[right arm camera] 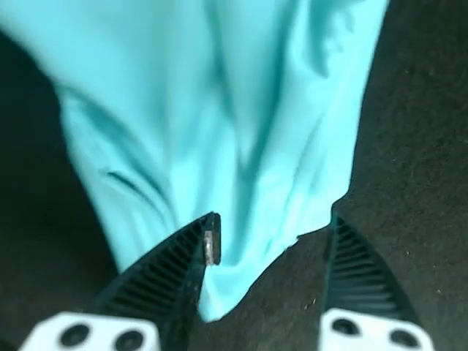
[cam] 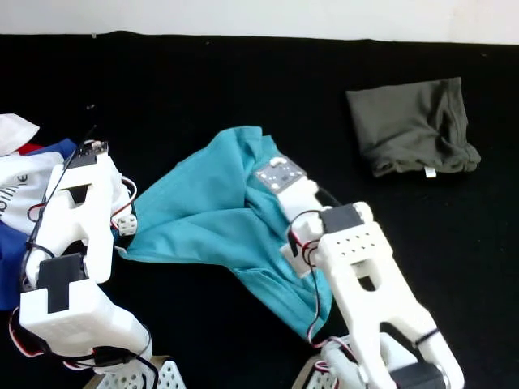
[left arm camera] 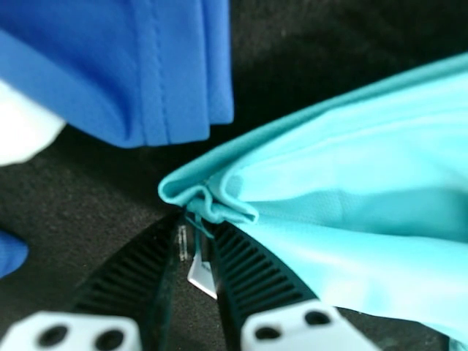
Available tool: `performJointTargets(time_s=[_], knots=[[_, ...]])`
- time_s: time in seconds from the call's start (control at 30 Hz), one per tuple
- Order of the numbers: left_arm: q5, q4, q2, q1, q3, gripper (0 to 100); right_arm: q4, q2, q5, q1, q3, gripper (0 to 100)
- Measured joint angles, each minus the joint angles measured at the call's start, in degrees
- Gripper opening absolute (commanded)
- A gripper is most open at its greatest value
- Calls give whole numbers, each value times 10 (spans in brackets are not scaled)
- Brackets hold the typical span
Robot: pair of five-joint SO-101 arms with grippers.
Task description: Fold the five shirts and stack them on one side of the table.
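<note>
- The left end effector [left arm camera: 197, 228] is clamped on a bunched corner of the teal shirt [left arm camera: 351, 190], with a small white tag [left arm camera: 199, 274] caught between its ribbed black fingers.
- The right end effector [right arm camera: 274, 227] is spread wide. A loose fold of the same teal shirt lies between its fingers, and they are not pinching it.
- The teal shirt lies rumpled and unfolded across the middle of the black surface [cam: 243, 81], running from the left arm's grip to the right arm.
- Just beside the gripped corner, a blue shirt [left arm camera: 146, 66] sits in a heap with white and red cloth at the left edge of the surface.
- At the far right, well apart from the teal shirt, a dark grey shirt [cam: 413, 126] lies folded.
</note>
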Motion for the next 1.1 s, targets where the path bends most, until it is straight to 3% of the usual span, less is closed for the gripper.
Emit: performJointTargets(time_s=[0.27,0.33,0.43,0.7,0.87,1.1], knots=[[0,0,0,0,0,8,-53,167,-4,19,-1,283],[0,0,0,0,0,8,-54,207,-4,20,-28,216],[0,0,0,0,0,8,-54,251,-4,25,-71,8],[0,1,0,9,-2,8,-55,270,1,99,-225,7],[0,98,8,59,-64,8,-55,273,63,156,-353,7],[52,253,9,91,-244,8,-55,301,91,171,-450,44]])
